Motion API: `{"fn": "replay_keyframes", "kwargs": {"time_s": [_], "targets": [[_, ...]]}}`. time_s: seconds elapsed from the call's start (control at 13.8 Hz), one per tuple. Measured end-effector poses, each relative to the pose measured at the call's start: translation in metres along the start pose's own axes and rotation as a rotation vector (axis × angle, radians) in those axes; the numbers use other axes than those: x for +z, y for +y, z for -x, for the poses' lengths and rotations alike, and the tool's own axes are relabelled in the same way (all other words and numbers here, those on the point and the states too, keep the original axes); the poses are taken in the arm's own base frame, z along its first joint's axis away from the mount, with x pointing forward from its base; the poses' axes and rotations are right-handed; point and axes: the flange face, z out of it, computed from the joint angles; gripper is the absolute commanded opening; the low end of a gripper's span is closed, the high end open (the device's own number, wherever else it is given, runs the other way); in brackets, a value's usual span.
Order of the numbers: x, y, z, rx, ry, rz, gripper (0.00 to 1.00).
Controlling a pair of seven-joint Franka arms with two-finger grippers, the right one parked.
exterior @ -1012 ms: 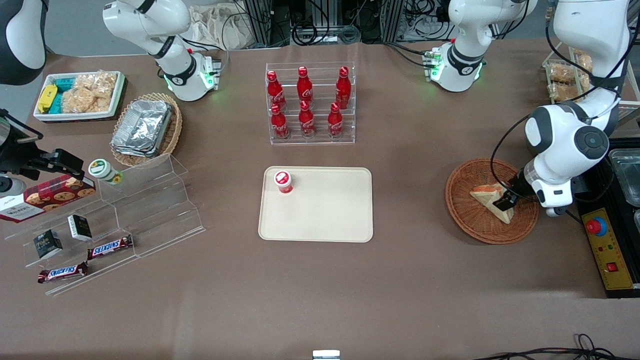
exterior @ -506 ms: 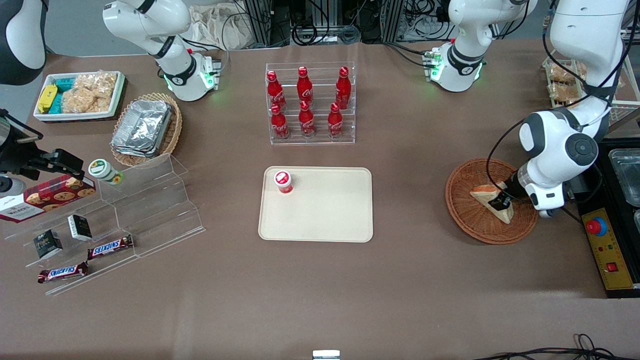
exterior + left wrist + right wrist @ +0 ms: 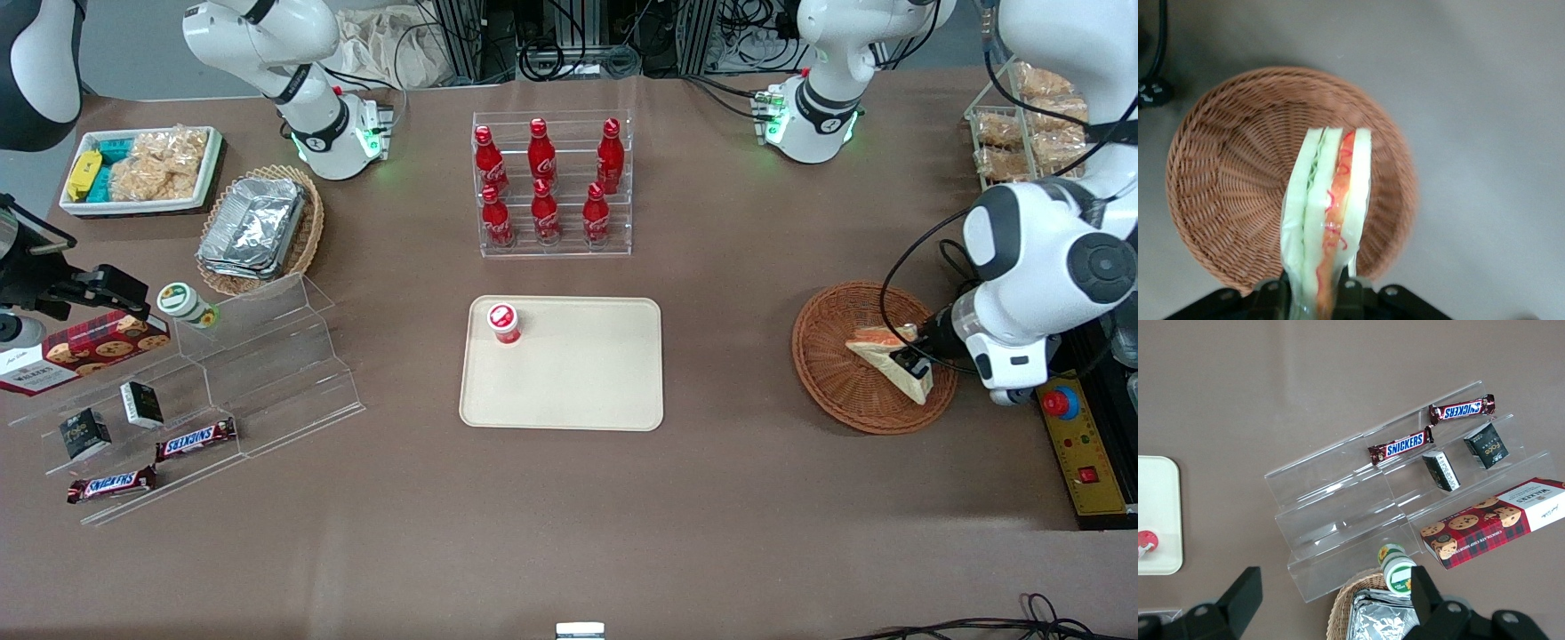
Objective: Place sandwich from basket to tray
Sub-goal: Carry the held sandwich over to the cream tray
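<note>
While clamped on the sandwich (image 3: pixel 1328 220), the end effector (image 3: pixel 1313 293) holds it above the basket (image 3: pixel 1225 193) — edge-on.

Looks down on a brown worktop (image 3: pixel 1271 387) carrying a clear stepped acrylic rack (image 3: pixel 1338 513). Shows two Snickers bars (image 3: pixel 1400 445) on one step, two small dark boxes (image 3: pixel 1440 471) on the next, and a red cookie box (image 3: pixel 1495 530) lying past those. Places a green-lidded jar (image 3: pixel 1396 568) just beside a tan wicker basket (image 3: pixel 1345 617) of foil containers (image 3: pixel 1378 617). Catches a corner of the cream tray (image 3: pixel 1161 493), well apart from the rack, with a red-and-white cap (image 3: pixel 1146 542) on it.
</note>
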Motion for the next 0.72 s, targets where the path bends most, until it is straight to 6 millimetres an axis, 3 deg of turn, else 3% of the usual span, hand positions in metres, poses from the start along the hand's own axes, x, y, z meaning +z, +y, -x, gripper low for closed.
{"fn": "replay_keyframes", "kwargs": {"time_s": [0.29, 0.43, 0.58, 0.72], "targets": [[-0.086, 0.074, 0.069, 0.272, -0.008, 0.035, 0.0], [-0.115, 0.107, 0.108, 0.434, -0.018, 0.059, 0.0], [-0.114, 0.143, 0.146, 0.55, -0.041, 0.084, 0.0], [-0.075, 0.182, 0.188, 0.645, -0.069, 0.096, 0.0]]}}
